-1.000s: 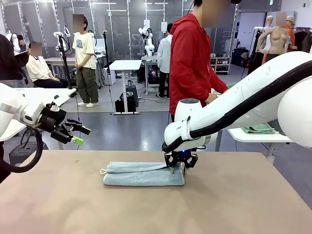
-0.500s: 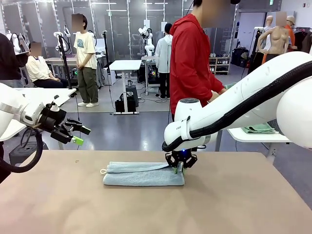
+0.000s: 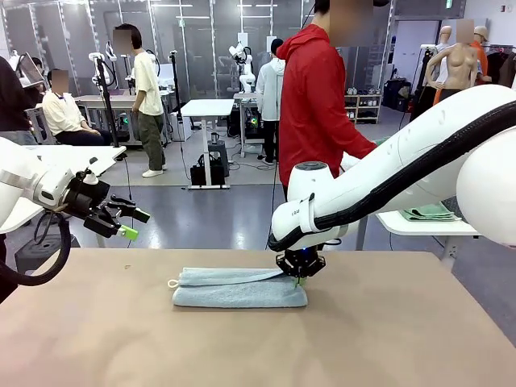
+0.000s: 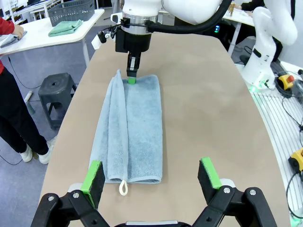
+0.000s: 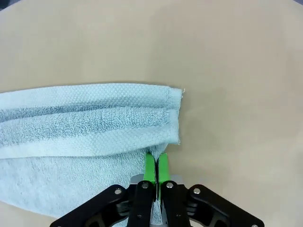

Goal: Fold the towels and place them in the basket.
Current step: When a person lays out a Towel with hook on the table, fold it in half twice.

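A pale grey-blue towel point(image 3: 239, 290) point(image 4: 130, 127) point(image 5: 85, 123) lies flat near the middle of the brown tabletop point(image 3: 387, 339), folded lengthwise into a long narrow strip with one side lapped over towards the centre. A small white loop tag point(image 4: 123, 188) point(image 3: 171, 283) sticks out from the short end on the robot's left. The right hand point(image 3: 299, 278) point(image 4: 132, 78) point(image 5: 156, 165) points straight down onto the opposite short end. Its green pads are pressed together with barely a slit between them, pinching the towel's cloth just beside the corner where the folded layers end. In the right wrist view the stacked hems of the fold run across just above the pads. The left hand point(image 3: 135, 225) point(image 4: 151, 171) hangs in the air above the tabletop's left edge, well apart from the towel. Its fingers are spread wide and hold nothing, and from its own camera the loop end of the towel lies between them farther off. Beyond the tabletop, on a white side table point(image 4: 33, 40), a dark mesh basket point(image 4: 71, 9) stands with a folded green towel point(image 4: 64, 28) point(image 3: 430, 212) just in front of it. A person in a red hooded top point(image 3: 314, 105) stands at that side table.
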`<state>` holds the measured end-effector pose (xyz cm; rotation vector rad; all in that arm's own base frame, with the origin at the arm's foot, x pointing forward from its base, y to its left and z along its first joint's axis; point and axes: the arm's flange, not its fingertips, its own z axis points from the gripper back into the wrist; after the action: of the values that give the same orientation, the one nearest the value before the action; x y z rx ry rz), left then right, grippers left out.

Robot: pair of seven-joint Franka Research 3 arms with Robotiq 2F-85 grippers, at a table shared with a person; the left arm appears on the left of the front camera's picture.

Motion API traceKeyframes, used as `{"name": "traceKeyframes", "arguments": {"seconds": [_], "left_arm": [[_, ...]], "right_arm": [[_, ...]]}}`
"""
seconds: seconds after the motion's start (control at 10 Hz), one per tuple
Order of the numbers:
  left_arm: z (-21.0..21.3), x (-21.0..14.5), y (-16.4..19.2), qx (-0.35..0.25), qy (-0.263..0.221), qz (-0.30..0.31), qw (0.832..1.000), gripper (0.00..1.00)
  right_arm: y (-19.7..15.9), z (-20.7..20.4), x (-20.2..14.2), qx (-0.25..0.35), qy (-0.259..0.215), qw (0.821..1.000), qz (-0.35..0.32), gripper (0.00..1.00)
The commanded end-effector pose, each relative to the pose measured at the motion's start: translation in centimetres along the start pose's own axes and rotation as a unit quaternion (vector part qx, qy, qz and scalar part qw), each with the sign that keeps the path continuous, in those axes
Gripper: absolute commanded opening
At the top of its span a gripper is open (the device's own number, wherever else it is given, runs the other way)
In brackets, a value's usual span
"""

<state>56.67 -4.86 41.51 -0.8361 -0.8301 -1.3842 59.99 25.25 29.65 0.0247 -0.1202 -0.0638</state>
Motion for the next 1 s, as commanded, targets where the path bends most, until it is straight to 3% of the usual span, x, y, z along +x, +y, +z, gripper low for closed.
{"name": "traceKeyframes", "arguments": {"seconds": [0.0,0.4,0.6,0.9], "left_arm": [[0.0,0.2,0.0,0.000,0.001,0.009,1.000,1.00],[0.0,0.2,0.0,0.000,0.001,0.009,1.000,1.00],[0.0,0.2,0.0,0.000,0.001,0.009,1.000,1.00],[0.0,0.2,0.0,0.000,0.001,0.009,1.000,1.00]], "right_arm": [[-1.0,-0.2,0.9,-0.024,-0.003,1.000,-0.014,0.00],[-5.7,0.1,2.7,-0.041,0.003,0.999,0.000,0.00],[-7.3,3.6,2.3,-0.007,-0.002,1.000,0.005,0.00],[-3.5,11.1,-0.3,0.001,-0.018,0.999,0.039,0.00]]}}
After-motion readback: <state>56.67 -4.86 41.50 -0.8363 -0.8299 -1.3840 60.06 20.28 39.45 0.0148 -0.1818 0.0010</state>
